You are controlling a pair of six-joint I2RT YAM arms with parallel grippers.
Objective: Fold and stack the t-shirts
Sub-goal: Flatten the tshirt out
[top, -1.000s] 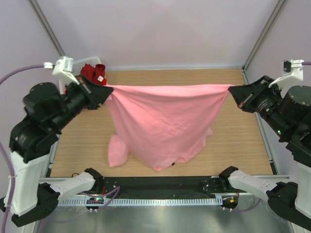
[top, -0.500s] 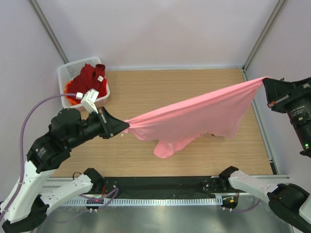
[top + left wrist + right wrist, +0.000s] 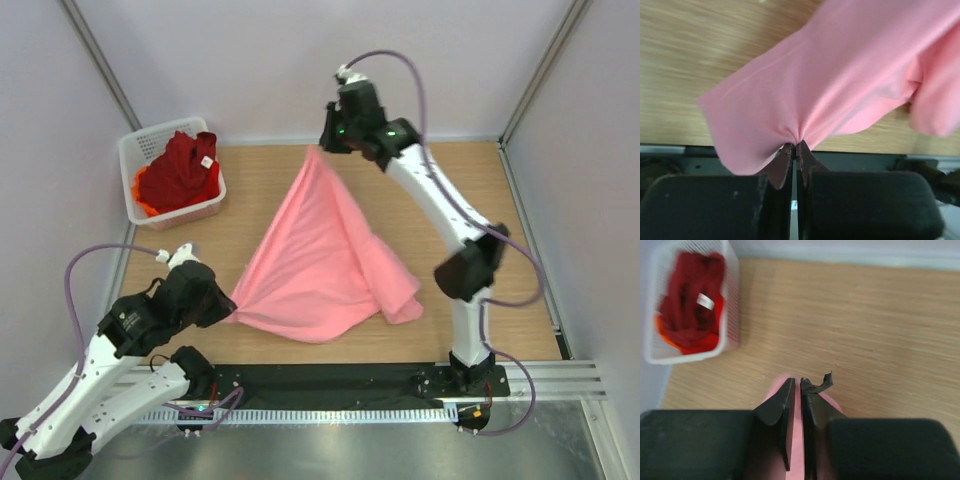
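From where I stand, the pink t-shirt (image 3: 325, 265) lies in the middle of the table (image 3: 480, 200), pulled into a long triangle between the 2 grippers. The right gripper (image 3: 318, 148) has reached out to 12 o'clock, near the far edge, with its jaws starting to open at one corner of the cloth. In its wrist view, pink shows under and between the slightly parted fingers. The left gripper (image 3: 222, 305) sits low at about 8 o'clock, close to the near edge. It is clamped tight, and the fabric puckers into a knot of creases right at its fingertips.

Pulling 2 corners far apart looks meant to draw one edge of the shirt straight, so the body can be spread flat for folding. It is not flat yet: a loose flap is bunched toward 4 o'clock, and the near hem curls over itself.

At 10 o'clock a white mesh basket (image 3: 140, 140) holds the dark red t-shirt (image 3: 180, 170), white tag showing, heaped on top of the orange t-shirt (image 3: 145, 195), which peeks out at the basket's near side. I'd judge those 2 are waiting their turn, so the task is in its early part, with no fold made and no stack begun.
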